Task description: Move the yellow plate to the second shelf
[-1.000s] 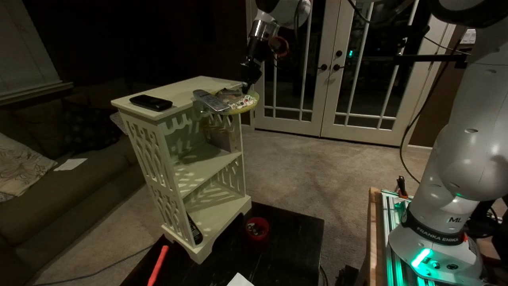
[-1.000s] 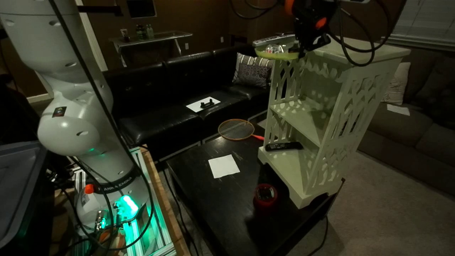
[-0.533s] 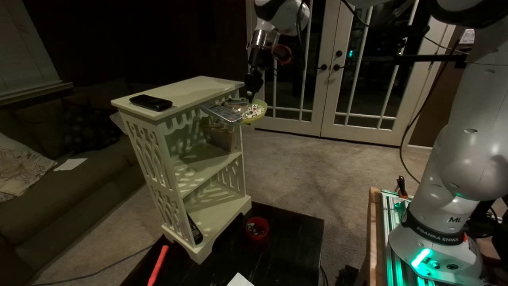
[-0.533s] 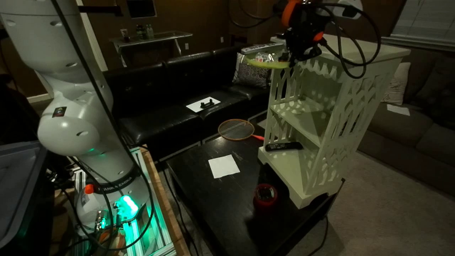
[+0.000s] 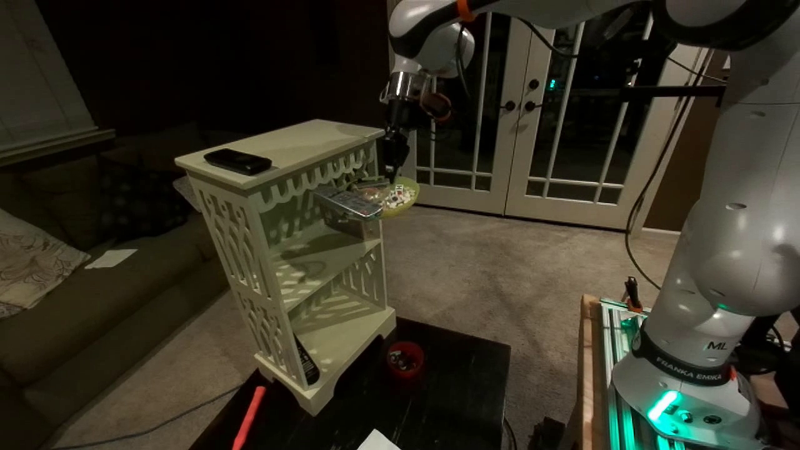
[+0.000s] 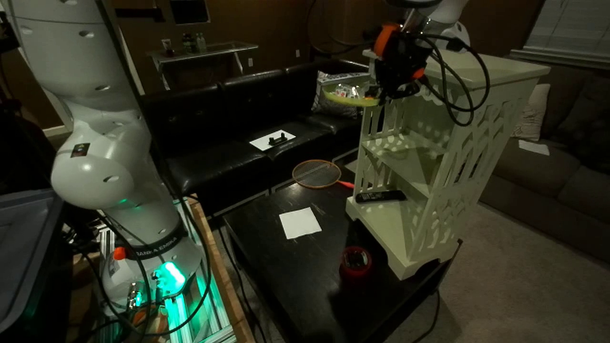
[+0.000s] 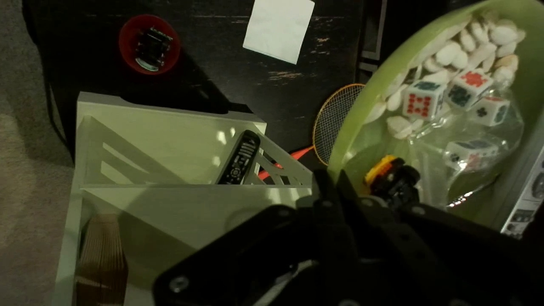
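End effector [image 7: 334,176] grasps shallow round pale-yellow plate [image 6: 348,100]. Entry should be level and below scalloped cream trim [image 5: 334,166], set-down slow on flat cream middle shelf [image 5: 331,251].

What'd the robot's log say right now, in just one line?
yellow plate: held in air | pincer: shut on plate rim | aboard: dice, white pebbles, grey remote | second shelf: plate not there yet

Yellow plate [image 6: 349,101] pinched in jaws, higher than second shelf [image 6: 406,156].
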Robot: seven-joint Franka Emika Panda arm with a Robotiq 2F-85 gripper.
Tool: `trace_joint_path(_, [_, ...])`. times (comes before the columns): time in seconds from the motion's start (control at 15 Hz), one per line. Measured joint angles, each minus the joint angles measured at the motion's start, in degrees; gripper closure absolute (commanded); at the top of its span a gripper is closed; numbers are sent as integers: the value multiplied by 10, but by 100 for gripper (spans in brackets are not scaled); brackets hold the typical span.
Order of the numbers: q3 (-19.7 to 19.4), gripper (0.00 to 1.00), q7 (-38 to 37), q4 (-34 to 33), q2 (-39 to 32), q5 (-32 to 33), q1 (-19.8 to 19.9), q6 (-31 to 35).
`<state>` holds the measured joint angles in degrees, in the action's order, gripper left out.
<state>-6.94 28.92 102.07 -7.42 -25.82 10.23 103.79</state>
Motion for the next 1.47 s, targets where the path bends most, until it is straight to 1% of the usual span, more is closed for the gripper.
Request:
trace_joint_path(0.27, [14,99,0,5,-26,-21,0,16])
trace_joint_path(0.6, [25,99,6,21,-55,-65,1,56])
trace_joint_path(1.07, [25,99,23,51,-86,-124,6,137])
trace_joint_path(1.47, [25,99,22,85,-93,-159,10,208])
